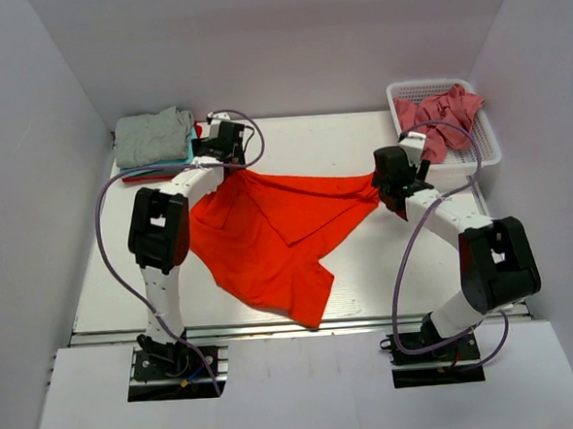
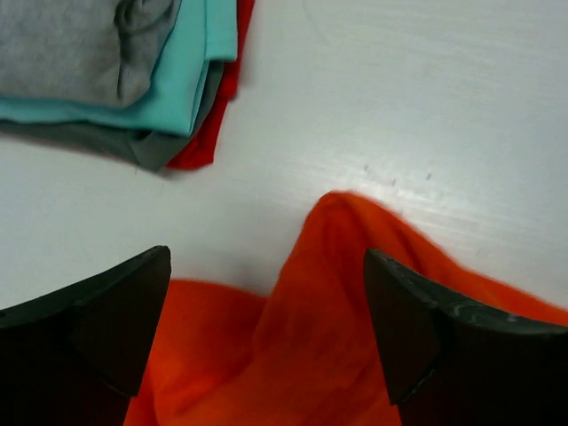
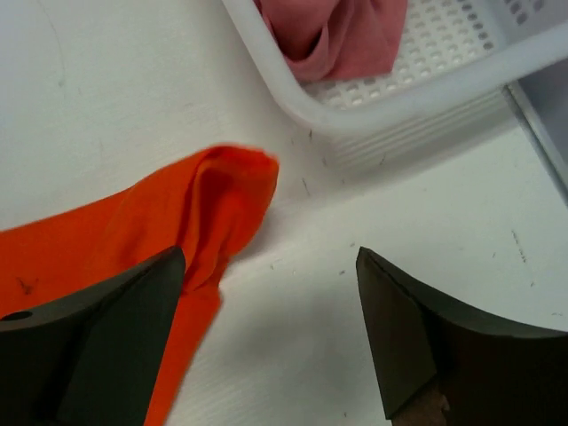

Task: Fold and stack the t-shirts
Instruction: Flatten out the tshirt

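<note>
Pincers on both arms stand spread, neither pinching anything. The left pincer hangs over the far left of the tabletop. In its wrist view, a raised peak of the orange shirt sits between the two dark fingers, nearer the one on the right of that view, with no finger pressing the cloth. The right pincer hovers at the shirt's other far corner. Its wrist view shows that bunched corner just beside the finger on the left, while most of the gap between the fingers is over bare tabletop.

From above, the orange shirt lies mid-table, its far edge stretched between the two pincers. The rest spreads toward the arm bases in loose, uneven folds, with one flap reaching the near edge.

At the far left corner sits a folded stack. A grey shirt is on top, a teal shirt is under it, and darker grey cloth and a red shirt show at the bottom edge. The stack lies near the orange cloth but apart from it.

At the far right stands the basket, holding crumpled pink shirts. Its rim is close to the right pincer.
</note>
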Robot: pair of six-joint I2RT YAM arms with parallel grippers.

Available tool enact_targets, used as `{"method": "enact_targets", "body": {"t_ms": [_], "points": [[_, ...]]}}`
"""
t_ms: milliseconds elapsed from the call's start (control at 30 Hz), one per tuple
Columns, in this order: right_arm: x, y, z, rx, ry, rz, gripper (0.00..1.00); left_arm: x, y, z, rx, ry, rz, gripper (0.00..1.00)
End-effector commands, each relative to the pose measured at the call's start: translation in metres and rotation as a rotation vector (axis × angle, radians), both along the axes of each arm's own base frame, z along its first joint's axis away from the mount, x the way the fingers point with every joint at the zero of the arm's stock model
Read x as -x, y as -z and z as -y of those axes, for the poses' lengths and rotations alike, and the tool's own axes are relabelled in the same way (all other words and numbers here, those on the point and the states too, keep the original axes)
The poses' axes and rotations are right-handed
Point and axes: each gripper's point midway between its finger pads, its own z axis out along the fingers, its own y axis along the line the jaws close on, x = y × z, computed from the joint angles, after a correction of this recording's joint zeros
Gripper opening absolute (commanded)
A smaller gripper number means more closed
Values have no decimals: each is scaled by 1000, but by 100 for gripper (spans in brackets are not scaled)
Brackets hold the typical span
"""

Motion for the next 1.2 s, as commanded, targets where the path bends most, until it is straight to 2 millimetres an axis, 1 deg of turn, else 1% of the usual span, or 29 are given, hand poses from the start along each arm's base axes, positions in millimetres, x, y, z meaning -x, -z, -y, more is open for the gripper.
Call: {"method": "enact_targets", "body": {"t_ms": [0,67,100,133,200,233,267,300,333,367,400,433,500,533,567,600,633,667,700,733,800,833,900,933,1000,1033,1067,1100,1167], "points": [[-13,-28,6,54,34,-6,87,-25,-59,20,80,52,92,100],[-14,-30,11,103,51,-63,90,-34,-87,22,89,79,123,100],[-19,-34,9,99,52,-53,90,-34,-87,21,82,84,121,100],[-14,-32,12,118,71,-112,90,-34,-100,23,93,91,136,100],[-14,-30,9,128,64,-157,90,-22,-107,25,80,109,118,100],[-16,-33,5,116,44,-163,90,-12,-102,21,65,114,91,100],[-14,-30,2,118,22,-183,90,2,-117,19,86,117,99,100],[-16,-29,-8,92,-32,-181,90,12,-119,17,99,120,96,100],[-11,-25,-19,116,-132,-221,90,34,-93,19,113,127,34,100],[-12,-23,-28,116,-184,-207,90,51,-117,17,157,136,89,100],[-7,-25,-49,90,-309,-209,90,65,-112,21,199,174,76,100],[1,-14,-55,108,-371,-240,90,94,-75,18,232,163,0,100],[17,-9,-97,55,-559,-228,90,123,-63,23,324,199,-1,100],[27,-3,-107,42,-617,-240,90,155,-45,16,349,203,-20,100],[33,2,-116,38,-675,-238,90,168,-38,16,384,208,-20,100],[48,3,-156,-22,-834,-232,90,191,-11,16,406,236,-69,100],[54,7,-168,-36,-886,-227,90,200,-7,18,434,243,-70,100],[63,12,-183,-43,-951,-237,90,208,-11,19,463,259,-43,100],[79,11,-213,-99,-1086,-235,90,216,-5,23,496,276,-54,100],[86,15,-229,-107,-1134,-233,90,223,8,22,510,272,-63,100],[93,19,-248,-111,-1186,-231,90,229,15,27,551,279,-65,100],[94,21,-259,-106,-1208,-226,90,224,11,31,565,295,-34,100],[96,38,-269,-98,-1221,-266,90,221,15,36,597,299,-23,100],[99,30,-287,-94,-1256,-245,90,217,15,38,600,303,-10,100],[106,51,-299,-77,-1278,-301,88,216,21,39,605,292,-24,100],[106,48,-310,-76,-1294,-290,87,216,24,39,602,288,-34,100],[107,55,-311,-63,-1289,-303,86,213,25,40,602,288,-35,100],[105,56,-318,-54,-1292,-290,83,212,30,40,599,285,-46,100],[107,60,-320,-45,-1291,-298,77,212,33,40,597,282,-56,100]]}}
